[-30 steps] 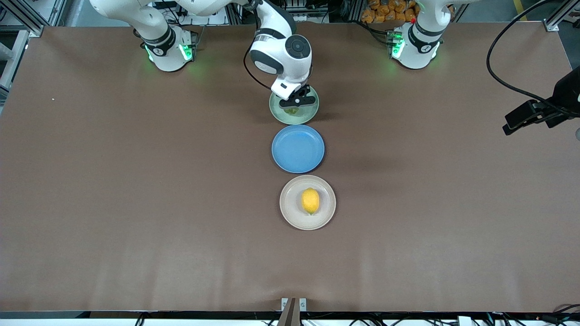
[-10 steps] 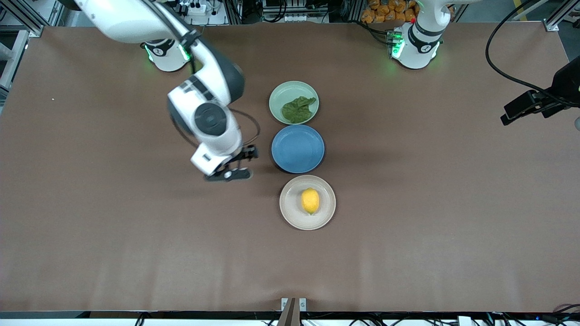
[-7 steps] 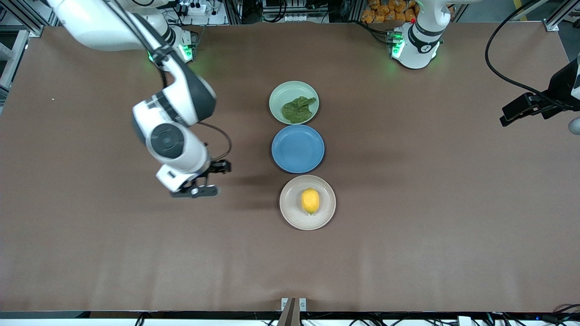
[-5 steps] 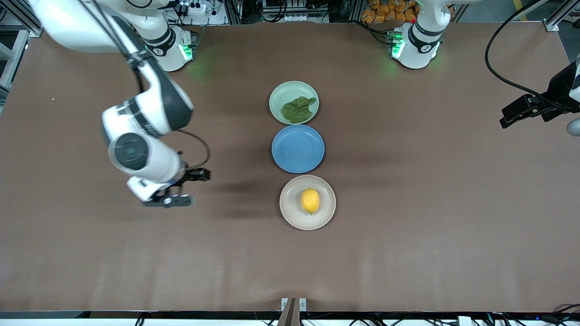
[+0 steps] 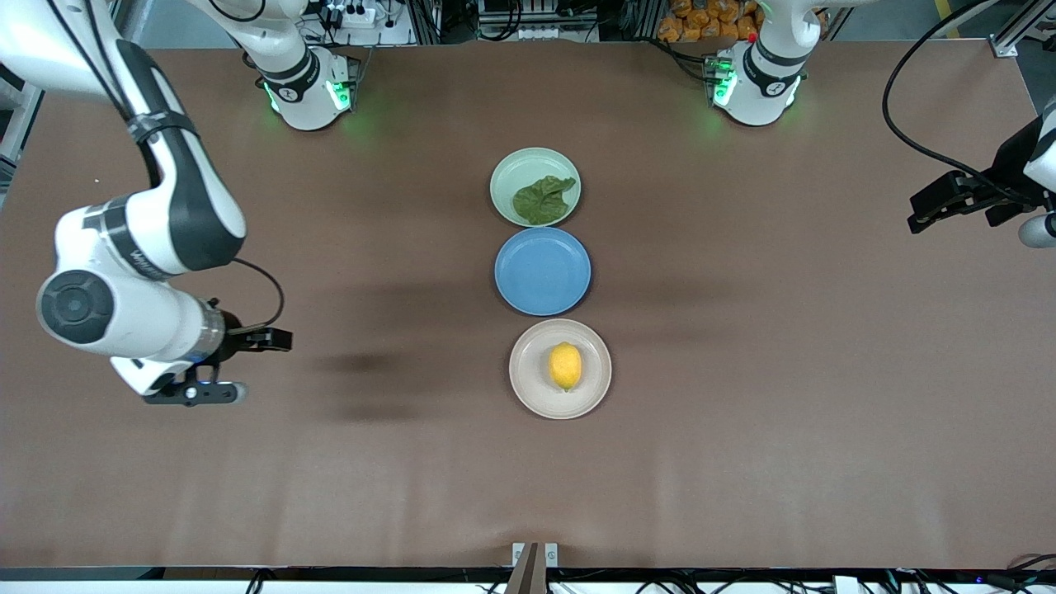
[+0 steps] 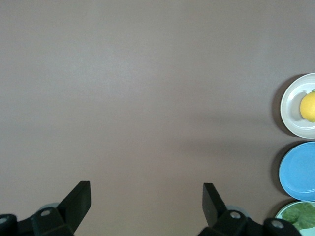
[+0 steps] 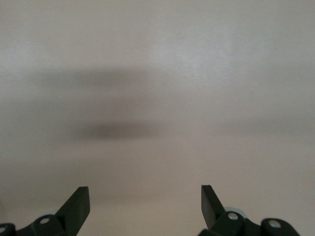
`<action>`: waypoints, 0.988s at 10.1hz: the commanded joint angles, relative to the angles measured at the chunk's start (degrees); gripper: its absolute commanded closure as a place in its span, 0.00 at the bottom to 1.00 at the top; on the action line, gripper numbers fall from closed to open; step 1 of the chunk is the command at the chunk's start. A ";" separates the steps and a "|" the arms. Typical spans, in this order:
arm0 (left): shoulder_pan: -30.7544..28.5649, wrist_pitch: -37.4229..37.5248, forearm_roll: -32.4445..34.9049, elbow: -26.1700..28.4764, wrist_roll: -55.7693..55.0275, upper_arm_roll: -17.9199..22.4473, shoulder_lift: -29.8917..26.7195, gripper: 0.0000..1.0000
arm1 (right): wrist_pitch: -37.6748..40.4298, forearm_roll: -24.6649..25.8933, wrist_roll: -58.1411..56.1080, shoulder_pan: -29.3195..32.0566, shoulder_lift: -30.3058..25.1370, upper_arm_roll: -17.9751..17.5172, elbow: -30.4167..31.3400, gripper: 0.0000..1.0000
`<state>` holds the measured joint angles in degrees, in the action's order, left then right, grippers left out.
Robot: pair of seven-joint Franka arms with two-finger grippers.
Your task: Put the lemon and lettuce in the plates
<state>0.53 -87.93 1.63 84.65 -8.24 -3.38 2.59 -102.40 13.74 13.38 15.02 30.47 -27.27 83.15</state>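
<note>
Small oval yellow lemon (image 5: 565,366) on beige round plate (image 5: 525,388) lower centre, crinkled dark green lettuce leaf (image 5: 542,199) on mint plate (image 5: 516,168) upper centre, right pincer (image 7: 145,204) released over brown tabletop (image 5: 742,371) at frame's left, left pincer (image 6: 146,202) released at right edge.

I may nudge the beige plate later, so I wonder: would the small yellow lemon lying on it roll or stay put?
The small oval yellow lemon would probably roll sideways, since it lies on its rounded length. The shallow rim of the round beige plate might catch it. It looks firm, so likely no squashing.
</note>
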 commanded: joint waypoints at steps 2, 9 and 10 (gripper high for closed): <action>-0.36 -0.67 1.27 1.40 0.07 -0.75 -1.62 0.00 | 0.54 -0.56 -5.72 2.99 -2.60 -0.07 -0.63 0.00; -0.27 -0.67 1.27 0.44 1.12 -1.36 -1.45 0.00 | 0.89 -18.26 -19.05 -22.91 -9.90 40.49 -0.45 0.00; -0.44 -0.67 1.27 0.35 1.21 -1.36 -1.53 0.00 | 0.89 -19.18 -20.57 -22.58 -11.99 40.89 -0.45 0.00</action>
<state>0.49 -88.20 1.63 84.62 -8.24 -4.54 2.19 -102.00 -2.14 -3.56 -6.62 21.81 10.39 81.69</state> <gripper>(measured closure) 0.000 0.000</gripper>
